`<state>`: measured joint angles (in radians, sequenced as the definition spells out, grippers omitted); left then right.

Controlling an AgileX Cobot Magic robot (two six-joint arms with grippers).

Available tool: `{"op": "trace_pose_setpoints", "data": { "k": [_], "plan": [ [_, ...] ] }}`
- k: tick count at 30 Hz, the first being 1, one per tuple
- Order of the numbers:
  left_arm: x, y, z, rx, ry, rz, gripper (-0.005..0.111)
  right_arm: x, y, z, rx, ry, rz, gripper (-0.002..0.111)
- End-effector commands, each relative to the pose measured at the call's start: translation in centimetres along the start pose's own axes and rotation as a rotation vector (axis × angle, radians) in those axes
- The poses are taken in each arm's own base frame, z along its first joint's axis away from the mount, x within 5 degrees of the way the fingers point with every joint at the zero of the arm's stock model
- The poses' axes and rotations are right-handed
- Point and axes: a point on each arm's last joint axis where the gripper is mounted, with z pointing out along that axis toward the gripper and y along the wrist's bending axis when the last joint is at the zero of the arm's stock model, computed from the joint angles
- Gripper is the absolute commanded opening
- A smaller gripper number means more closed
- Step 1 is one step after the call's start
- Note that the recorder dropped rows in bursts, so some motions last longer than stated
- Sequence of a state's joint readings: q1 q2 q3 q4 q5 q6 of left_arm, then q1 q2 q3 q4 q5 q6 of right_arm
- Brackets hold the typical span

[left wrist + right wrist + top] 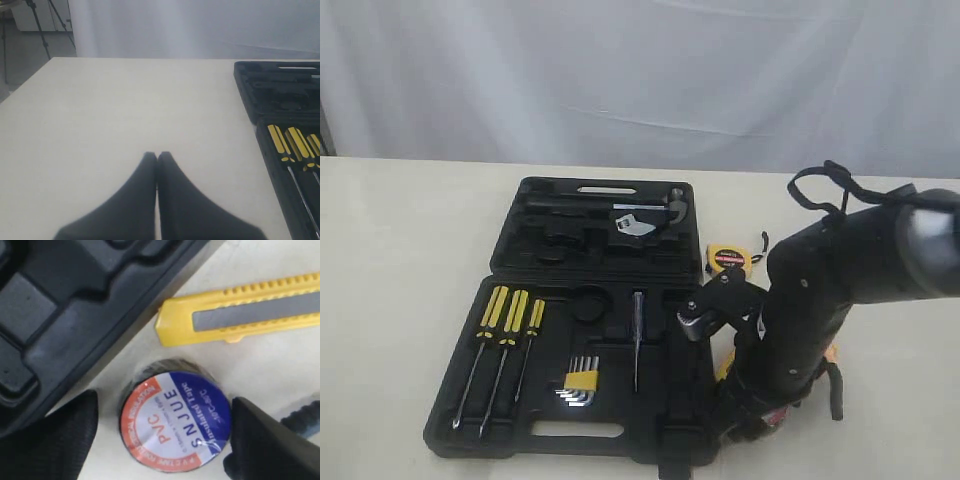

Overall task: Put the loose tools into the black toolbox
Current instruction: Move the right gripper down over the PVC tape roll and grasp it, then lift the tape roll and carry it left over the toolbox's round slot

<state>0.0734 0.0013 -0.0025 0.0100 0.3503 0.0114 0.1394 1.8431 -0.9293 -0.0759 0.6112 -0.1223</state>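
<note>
Wrist view shows tape roll (pixel 175 420) within right claw (pixel 163 429).

A pale white curtain (pixel 620 70) hangs in soft folds across the whole back of the scene, evenly lit with no hard shadows. Before it spreads a cream tabletop (pixel 400 260). Past its far corner, a dark tripod (pixel 42 20) stands on a grey floor (pixel 25 55).
</note>
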Motion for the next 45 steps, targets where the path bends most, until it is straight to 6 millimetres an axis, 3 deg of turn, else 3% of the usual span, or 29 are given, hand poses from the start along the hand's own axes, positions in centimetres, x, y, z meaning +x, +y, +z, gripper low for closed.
{"op": "trace_pose_setpoints", "data": {
  "k": [1, 6, 11, 15, 23, 34, 39, 45],
  "plan": [
    [0.0, -0.1, 0.0, 0.008, -0.007, -0.012, 0.0, -0.1, 0.0, 0.2, 0.006, -0.001, -0.009, 0.07],
    [0.0, -0.1, 0.0, 0.008, -0.007, -0.012, 0.0, 0.0, 0.0, 0.2, 0.005, 0.008, -0.009, 0.067],
    [0.0, -0.1, 0.0, 0.008, -0.007, -0.012, 0.0, 0.3, 0.1, 0.2, 0.004, 0.034, -0.006, 0.043],
    [0.0, -0.1, 0.0, 0.008, -0.007, -0.012, 0.0, 0.2, 0.0, -0.1, 0.003, 0.062, -0.007, 0.031],
    [0.0, -0.1, 0.0, 0.008, -0.007, -0.012, 0.0, -1.3, -0.6, -3.9, -0.003, 0.222, 0.007, 0.03],
    [0.0, -0.1, 0.0, 0.008, -0.007, -0.012, 0.0, -5.3, 0.0, -10.1, -0.145, -0.001, 0.122, 0.03],
    [0.0, -0.1, 0.0, 0.008, -0.007, -0.012, 0.0, -7.4, 0.3, -11.0, -0.156, -0.056, 0.099, 0.03],
    [0.0, -0.1, 0.0, 0.008, -0.007, -0.012, 0.0, -11.6, 2.4, -10.7, -0.128, -0.109, 0.009, 0.03]
  ]
}}
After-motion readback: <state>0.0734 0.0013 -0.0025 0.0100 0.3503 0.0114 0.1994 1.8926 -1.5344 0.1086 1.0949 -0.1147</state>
